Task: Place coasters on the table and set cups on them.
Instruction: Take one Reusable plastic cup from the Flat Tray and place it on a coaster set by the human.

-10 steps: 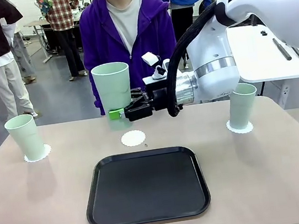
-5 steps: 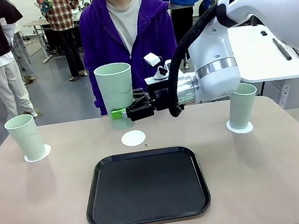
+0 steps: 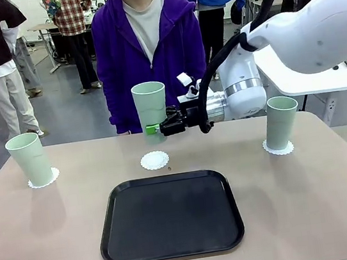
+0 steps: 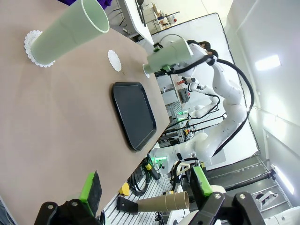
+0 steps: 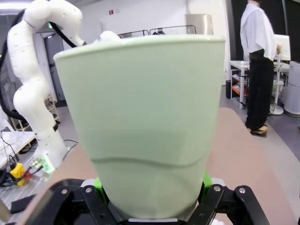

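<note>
My right gripper (image 3: 155,130) is shut on the base of an upright mint-green cup (image 3: 150,104), held in the air just above and behind a bare white coaster (image 3: 155,160) at the table's middle. In the right wrist view the same cup (image 5: 150,126) stands between the gripper's (image 5: 152,206) green pads. A second cup (image 3: 30,159) stands on a coaster (image 3: 43,181) at the left, and a third cup (image 3: 281,122) on a coaster (image 3: 279,149) at the right. My left gripper (image 4: 145,187) is open above the beige table (image 4: 56,122), holding nothing.
A black tray (image 3: 169,216) lies in the near middle of the table, just in front of the bare coaster. A person in a purple hoodie (image 3: 149,49) stands at the far edge behind the held cup. A white table (image 3: 319,64) stands at the right.
My right arm has carried the cup to the right and farther across the table, to a spot over the middle coaster. The other cups and the tray have not moved.
</note>
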You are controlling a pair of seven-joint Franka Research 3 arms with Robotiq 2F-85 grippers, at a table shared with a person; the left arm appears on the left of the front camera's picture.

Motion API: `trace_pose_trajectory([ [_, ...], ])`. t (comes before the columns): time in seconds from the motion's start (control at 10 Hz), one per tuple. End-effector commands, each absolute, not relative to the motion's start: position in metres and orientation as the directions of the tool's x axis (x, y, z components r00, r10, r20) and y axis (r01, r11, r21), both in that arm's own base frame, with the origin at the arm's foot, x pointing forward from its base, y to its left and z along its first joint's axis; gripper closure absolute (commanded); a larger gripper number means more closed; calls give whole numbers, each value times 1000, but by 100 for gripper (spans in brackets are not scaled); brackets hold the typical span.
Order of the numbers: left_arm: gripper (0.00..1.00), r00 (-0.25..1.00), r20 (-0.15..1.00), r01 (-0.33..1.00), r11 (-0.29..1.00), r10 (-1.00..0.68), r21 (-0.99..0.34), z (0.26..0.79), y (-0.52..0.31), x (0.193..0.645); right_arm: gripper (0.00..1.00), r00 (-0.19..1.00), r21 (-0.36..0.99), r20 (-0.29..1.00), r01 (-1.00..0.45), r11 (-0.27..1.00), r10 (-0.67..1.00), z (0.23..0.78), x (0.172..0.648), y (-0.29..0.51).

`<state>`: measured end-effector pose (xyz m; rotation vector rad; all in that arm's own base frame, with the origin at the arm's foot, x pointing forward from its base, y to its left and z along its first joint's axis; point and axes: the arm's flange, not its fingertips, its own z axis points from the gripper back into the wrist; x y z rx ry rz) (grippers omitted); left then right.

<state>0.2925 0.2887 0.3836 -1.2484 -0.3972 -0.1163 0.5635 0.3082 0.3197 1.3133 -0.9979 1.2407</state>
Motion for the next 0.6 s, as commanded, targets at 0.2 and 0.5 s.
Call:
trace_pose_trajectory([
  [0.2,0,923,361,304,320,134,-897,385,289,291,19,114,124,992,-972,-202,58,305,612,336],
  [0.5,0,923,361,304,320,134,-897,385,289,291,19,97,108,993,-969,-220,61,305,614,337],
])
